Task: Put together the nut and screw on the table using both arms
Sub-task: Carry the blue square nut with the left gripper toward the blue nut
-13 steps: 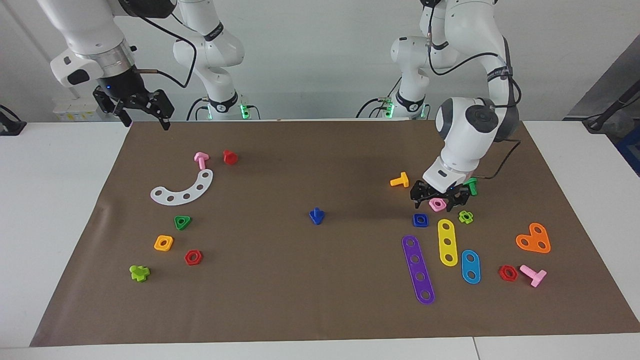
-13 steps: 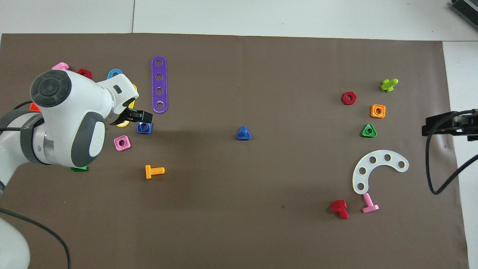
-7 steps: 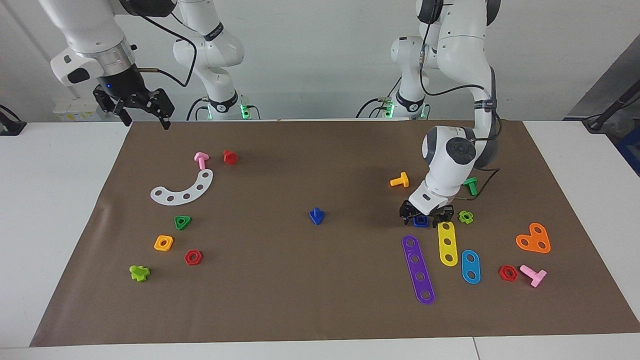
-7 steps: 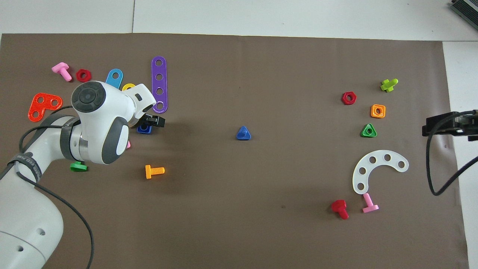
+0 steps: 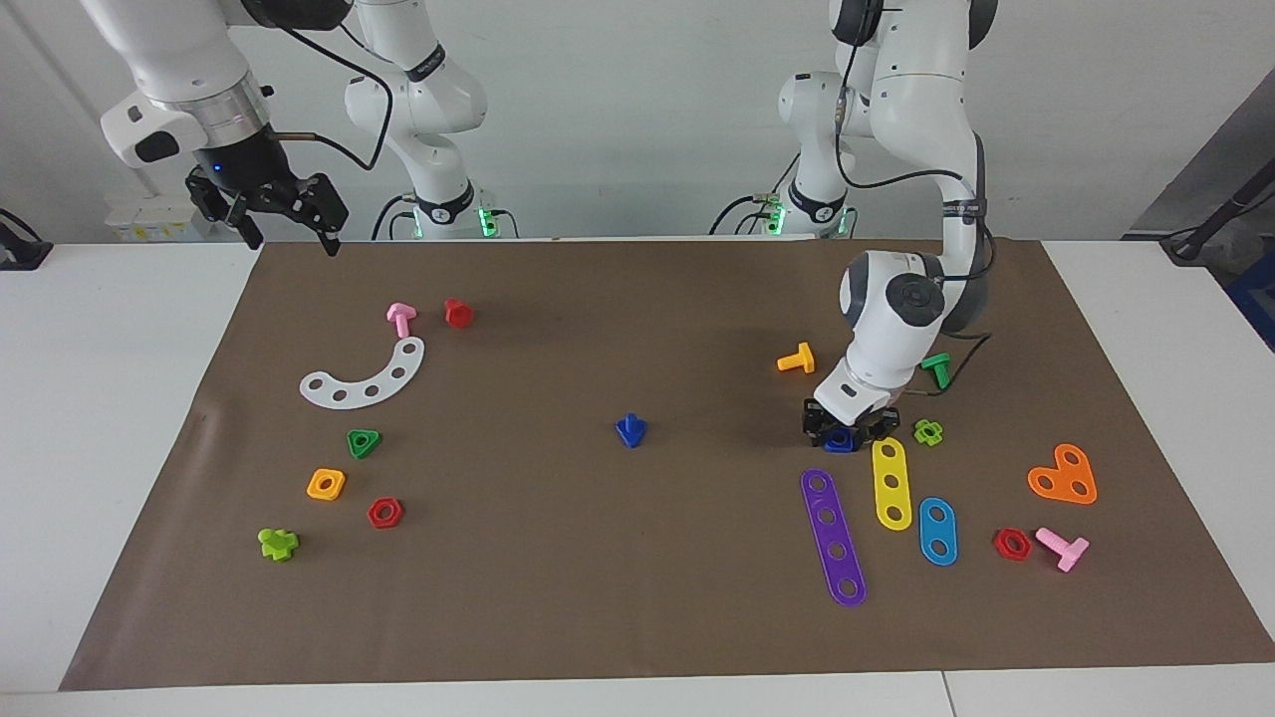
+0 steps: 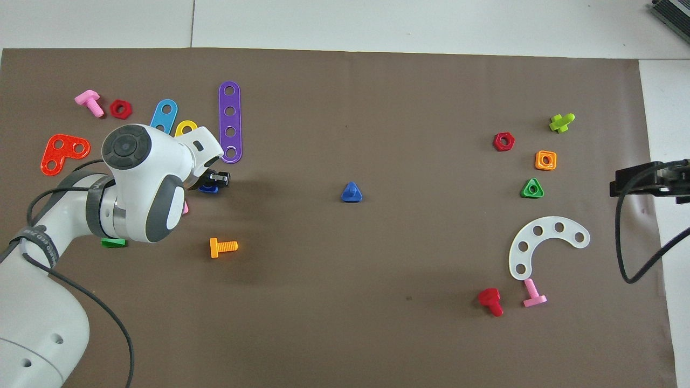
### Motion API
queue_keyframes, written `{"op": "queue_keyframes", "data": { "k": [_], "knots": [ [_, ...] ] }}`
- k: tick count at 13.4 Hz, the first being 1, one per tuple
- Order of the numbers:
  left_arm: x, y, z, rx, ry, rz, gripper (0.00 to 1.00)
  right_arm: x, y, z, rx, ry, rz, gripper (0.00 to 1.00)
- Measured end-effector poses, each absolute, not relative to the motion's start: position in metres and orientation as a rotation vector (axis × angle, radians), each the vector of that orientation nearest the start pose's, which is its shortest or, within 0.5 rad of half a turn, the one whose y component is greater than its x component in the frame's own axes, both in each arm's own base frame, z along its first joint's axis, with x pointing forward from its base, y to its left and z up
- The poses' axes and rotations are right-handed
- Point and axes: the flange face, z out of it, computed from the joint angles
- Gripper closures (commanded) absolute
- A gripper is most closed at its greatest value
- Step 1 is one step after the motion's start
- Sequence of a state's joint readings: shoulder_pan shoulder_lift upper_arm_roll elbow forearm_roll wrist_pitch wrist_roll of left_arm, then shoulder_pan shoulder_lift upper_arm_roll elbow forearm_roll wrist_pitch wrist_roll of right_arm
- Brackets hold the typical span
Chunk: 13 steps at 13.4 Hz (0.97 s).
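Note:
The blue square nut [image 5: 840, 439] lies on the brown mat [image 5: 637, 597] toward the left arm's end, next to a yellow strip; the overhead view shows only its edge [image 6: 208, 188]. My left gripper [image 5: 843, 428] is down at the mat with its fingers still closing on the nut's two sides; it also shows in the overhead view [image 6: 211, 182]. The blue screw [image 5: 631, 430] stands on its triangular head at the mat's middle, stem up, also in the overhead view [image 6: 351, 192]. My right gripper [image 5: 289, 221] waits open and empty in the air over the mat's edge at the right arm's end.
Around the nut lie a yellow strip [image 5: 891, 482], a purple strip [image 5: 833, 536], an orange screw [image 5: 796, 358] and a green cross piece [image 5: 928, 431]. The pink nut [image 6: 185, 207] is mostly hidden under the left arm. A green triangular nut [image 5: 364, 442] and orange nut [image 5: 326, 484] lie toward the right arm's end.
My left gripper moved straight down onto the blue nut and its fingers narrowed around it. The right arm has hardly moved.

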<state>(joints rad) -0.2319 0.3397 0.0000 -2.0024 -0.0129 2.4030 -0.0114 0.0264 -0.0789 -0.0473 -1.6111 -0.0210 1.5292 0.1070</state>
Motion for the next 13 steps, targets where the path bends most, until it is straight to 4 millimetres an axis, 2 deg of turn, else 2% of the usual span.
{"op": "queue_keyframes", "data": {
  "k": [2,4,6,10,13],
  "knots": [
    [0.595,-0.14,0.295,-3.139,0.33,-0.083,1.0,0.525,-0.014,0.645,-3.152,0.203,0.003,0.0],
    [0.602,-0.146,0.309,-3.142,0.319,-0.089,1.0,0.525,-0.014,0.645,-3.152,0.203,0.003,0.0],
    [0.611,-0.17,0.332,-3.123,0.335,-0.134,1.0,0.525,-0.014,0.645,-3.152,0.203,0.003,0.0],
    [0.612,-0.253,0.368,-3.12,0.301,-0.176,1.0,0.525,-0.014,0.645,-3.152,0.203,0.003,0.0],
    [0.601,-0.328,0.37,-3.135,0.266,-0.18,1.0,0.525,-0.014,0.645,-3.152,0.203,0.003,0.0]
  ]
}}
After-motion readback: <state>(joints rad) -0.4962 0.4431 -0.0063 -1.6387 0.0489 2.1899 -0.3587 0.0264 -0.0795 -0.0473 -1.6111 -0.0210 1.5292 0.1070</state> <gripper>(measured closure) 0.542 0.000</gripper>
